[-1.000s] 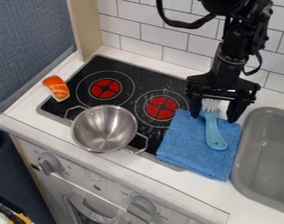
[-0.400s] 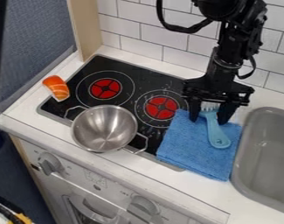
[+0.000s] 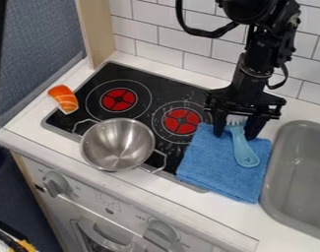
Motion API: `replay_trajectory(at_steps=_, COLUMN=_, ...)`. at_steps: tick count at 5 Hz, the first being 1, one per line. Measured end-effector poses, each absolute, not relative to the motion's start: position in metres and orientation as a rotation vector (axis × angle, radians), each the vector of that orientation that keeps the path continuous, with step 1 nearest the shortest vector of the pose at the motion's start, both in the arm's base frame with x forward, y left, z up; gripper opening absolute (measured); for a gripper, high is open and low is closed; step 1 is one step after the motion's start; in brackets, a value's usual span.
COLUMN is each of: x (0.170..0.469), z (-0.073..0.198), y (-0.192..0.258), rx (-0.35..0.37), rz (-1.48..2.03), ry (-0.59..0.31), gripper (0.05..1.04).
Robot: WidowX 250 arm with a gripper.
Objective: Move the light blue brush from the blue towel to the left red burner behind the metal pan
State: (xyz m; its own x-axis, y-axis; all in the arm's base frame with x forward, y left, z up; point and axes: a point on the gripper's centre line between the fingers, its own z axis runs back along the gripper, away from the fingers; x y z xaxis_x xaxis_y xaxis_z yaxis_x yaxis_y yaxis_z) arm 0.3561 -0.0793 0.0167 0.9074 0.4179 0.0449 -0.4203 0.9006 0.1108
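The black gripper point(image 3: 236, 132) hangs over the back part of a folded blue towel point(image 3: 218, 162), right of the stove. Its fingers are closed in on both sides of a light blue brush point(image 3: 243, 147), at the neck and the white bristles. The brush handle slants down toward the front right over the towel, its rounded end near the towel's middle right.
A steel pot point(image 3: 117, 145) with two wire handles stands at the stove's front edge. An orange sushi toy point(image 3: 63, 98) lies at the left corner of the black stove point(image 3: 132, 74). On the right is a grey sink point(image 3: 300, 172); a white tiled wall point(image 3: 182, 42) stands behind.
The gripper has moved slightly left and its fingers have come together around the brush. The brush's handle end has swung a little to the right.
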Motion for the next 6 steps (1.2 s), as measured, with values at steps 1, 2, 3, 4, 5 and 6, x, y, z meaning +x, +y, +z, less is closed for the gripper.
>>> replay_trajectory(at_steps=1, x=0.355, z=0.032, y=-0.080, rx=0.111, rz=0.422, ry=-0.021, gripper=0.714)
replay_trajectory(at_steps=2, x=0.364, z=0.053, y=-0.075, rx=0.083, rz=0.430, ry=-0.047, gripper=0.714)
replay_trajectory(at_steps=3, x=0.364, z=0.067, y=-0.064, rx=0.080, rz=0.451, ry=-0.055, gripper=0.714)
replay_trajectory(at_steps=4, x=0.363, z=0.076, y=-0.045, rx=0.091, rz=0.486, ry=-0.052, gripper=0.714)
replay_trajectory(at_steps=5, x=0.363, z=0.079, y=-0.018, rx=0.127, rz=0.517, ry=-0.044, gripper=0.714)
replay_trajectory(at_steps=6, x=0.373, z=0.074, y=0.010, rx=0.134, rz=0.504, ry=-0.028, gripper=0.714)
